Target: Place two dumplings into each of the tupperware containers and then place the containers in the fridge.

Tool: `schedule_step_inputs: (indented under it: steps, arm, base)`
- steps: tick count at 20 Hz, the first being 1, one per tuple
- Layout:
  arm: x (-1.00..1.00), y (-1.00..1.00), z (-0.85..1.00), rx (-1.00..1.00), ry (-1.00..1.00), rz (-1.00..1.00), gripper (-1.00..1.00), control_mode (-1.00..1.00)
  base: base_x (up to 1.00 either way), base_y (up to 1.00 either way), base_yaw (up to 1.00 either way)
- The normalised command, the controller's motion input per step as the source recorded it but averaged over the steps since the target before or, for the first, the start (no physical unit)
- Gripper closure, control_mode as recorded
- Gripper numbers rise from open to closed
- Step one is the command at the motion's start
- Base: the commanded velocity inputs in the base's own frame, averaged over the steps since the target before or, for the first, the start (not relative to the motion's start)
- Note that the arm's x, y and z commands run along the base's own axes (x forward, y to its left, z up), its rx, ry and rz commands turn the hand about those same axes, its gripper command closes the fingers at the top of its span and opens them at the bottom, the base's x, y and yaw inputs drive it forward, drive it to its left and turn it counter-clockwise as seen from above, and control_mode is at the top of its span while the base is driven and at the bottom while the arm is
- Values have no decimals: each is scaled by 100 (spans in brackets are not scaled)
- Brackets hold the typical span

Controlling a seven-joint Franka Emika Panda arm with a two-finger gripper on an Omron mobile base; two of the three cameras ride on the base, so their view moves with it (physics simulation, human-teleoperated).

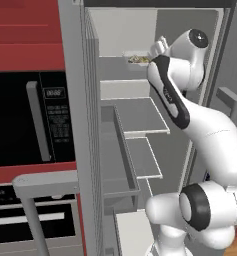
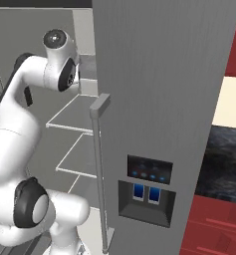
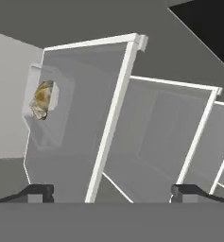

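The fridge point(image 1: 140, 115) stands open, and my arm reaches into its upper part. One tupperware container point(image 1: 135, 59) rests on the top shelf with dumplings point(image 1: 136, 59) inside it. The hand view is rolled sideways: there the same container point(image 3: 38, 127) sits against the shelf at the left, holding mottled dumplings point(image 3: 41, 99). My gripper point(image 3: 112, 193) is open, nothing lies between its fingertips point(image 3: 38, 191), and it is drawn back from the container. In the left base view my hand sits just right of the container, level with it.
Glass shelves point(image 1: 142, 116) step down below the top one, and door bins point(image 1: 121, 150) line the open left door. The shut right door point(image 2: 159, 99) carries a long bar handle point(image 2: 100, 174) and a dispenser point(image 2: 147, 191). A black microwave point(image 1: 20, 120) and an oven point(image 1: 35, 220) stand to the left.
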Motion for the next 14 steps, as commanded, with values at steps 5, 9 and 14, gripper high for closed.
schedule_step_inputs:
  steps: [5,9,14]
  arm:
    - [-100,2,0,-29,24,29,-100,-100]
    - [-100,6,-18,-31,18,33,-100,-100]
    - [-100,6,-43,-30,15,34,-100,-100]
  base:
    - [0,0,0]
    - [0,0,0]
    - [0,0,0]
